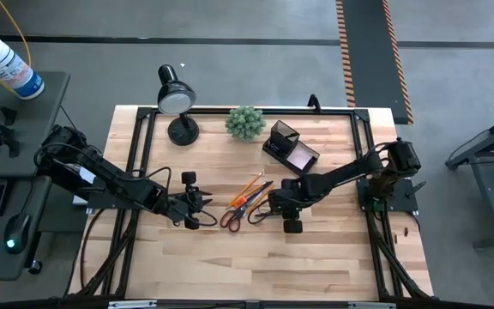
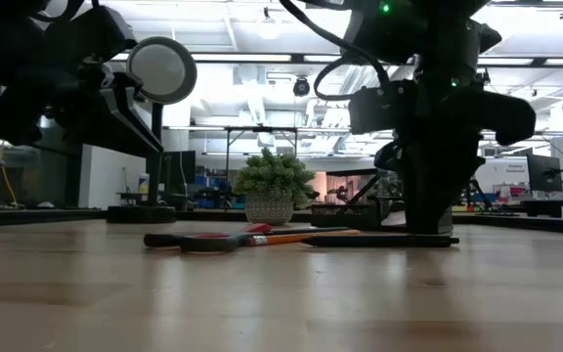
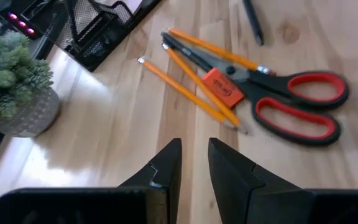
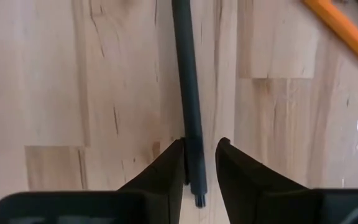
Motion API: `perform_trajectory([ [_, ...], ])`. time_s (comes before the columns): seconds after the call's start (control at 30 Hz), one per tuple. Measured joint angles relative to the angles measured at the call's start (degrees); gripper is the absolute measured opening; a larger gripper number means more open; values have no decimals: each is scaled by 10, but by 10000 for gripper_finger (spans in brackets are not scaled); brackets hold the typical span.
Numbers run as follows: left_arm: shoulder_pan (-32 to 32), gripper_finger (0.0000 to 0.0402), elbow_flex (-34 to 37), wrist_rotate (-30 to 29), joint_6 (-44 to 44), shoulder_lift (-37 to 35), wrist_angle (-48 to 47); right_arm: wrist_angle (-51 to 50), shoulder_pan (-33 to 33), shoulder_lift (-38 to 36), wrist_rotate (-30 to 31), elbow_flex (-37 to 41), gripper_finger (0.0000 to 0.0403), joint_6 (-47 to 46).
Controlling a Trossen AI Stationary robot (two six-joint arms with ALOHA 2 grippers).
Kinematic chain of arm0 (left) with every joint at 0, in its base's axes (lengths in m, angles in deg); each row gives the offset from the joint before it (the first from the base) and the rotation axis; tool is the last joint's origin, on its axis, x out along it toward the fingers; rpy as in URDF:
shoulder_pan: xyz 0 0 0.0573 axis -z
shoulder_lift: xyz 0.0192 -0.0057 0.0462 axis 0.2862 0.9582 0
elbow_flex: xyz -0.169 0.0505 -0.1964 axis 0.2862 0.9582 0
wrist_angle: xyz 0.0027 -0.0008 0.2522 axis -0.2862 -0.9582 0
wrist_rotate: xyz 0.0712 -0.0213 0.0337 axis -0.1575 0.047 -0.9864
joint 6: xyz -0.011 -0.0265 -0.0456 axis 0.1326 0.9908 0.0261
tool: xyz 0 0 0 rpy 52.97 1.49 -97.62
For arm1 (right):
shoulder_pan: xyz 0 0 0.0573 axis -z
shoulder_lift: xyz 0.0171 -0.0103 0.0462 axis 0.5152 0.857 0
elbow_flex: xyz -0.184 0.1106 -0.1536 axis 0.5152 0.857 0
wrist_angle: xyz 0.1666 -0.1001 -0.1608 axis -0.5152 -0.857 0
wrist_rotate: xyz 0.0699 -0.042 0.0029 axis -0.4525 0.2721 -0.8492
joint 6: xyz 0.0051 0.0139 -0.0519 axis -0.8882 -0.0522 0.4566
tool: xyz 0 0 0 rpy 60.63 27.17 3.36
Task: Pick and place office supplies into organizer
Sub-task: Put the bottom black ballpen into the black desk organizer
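My right claw (image 4: pixel 200 163) is down at the tabletop (image 1: pixel 316 257) with a dark pen (image 4: pixel 188 106) lying between its two fingers. The fingers stand narrowly apart, one on each side of the barrel. They look close against it, but I cannot tell whether they are pinching it or only flanking it. The pen still lies flat on the wood.

What matters is the pen's long axis. It runs straight away from my right claw, in line with the gap, so the fingers close across the barrel rather than along it. The near end of the pen sits right at the fingertips, so my hold would be close to one end, and I expect the far end to droop when I lift.

The organizer (image 1: pixel 288 146) stands beyond my right claw toward the back of the tabletop, near the plant (image 1: pixel 244 122). My right arm is plainly the nearer one.

My left claw (image 3: pixel 194 163) hovers with its fingers slightly parted and holding nothing. It faces the red-and-black-handled scissors (image 3: pixel 291 102) and the orange pencils (image 3: pixel 194 87), which lie crossed in a pile just ahead of it.
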Motion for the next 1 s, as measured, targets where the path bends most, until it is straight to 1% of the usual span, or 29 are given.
perform_trajectory([
  [0.2,0,67,0,16,39,0,11,14,0,0,-1,9,83,1],
  [0.27,0,67,8,25,48,0,32,13,0,0,0,10,83,2],
  [0.43,0,67,30,76,56,0,60,16,0,0,-1,10,83,6],
  [0.5,0,67,33,85,57,0,59,16,0,0,-1,10,83,6],
  [0.8,0,67,33,84,56,0,63,46,0,0,-9,10,82,-3],
  [1.0,0,67,33,83,54,0,61,52,0,22,-26,8,82,-7],
])
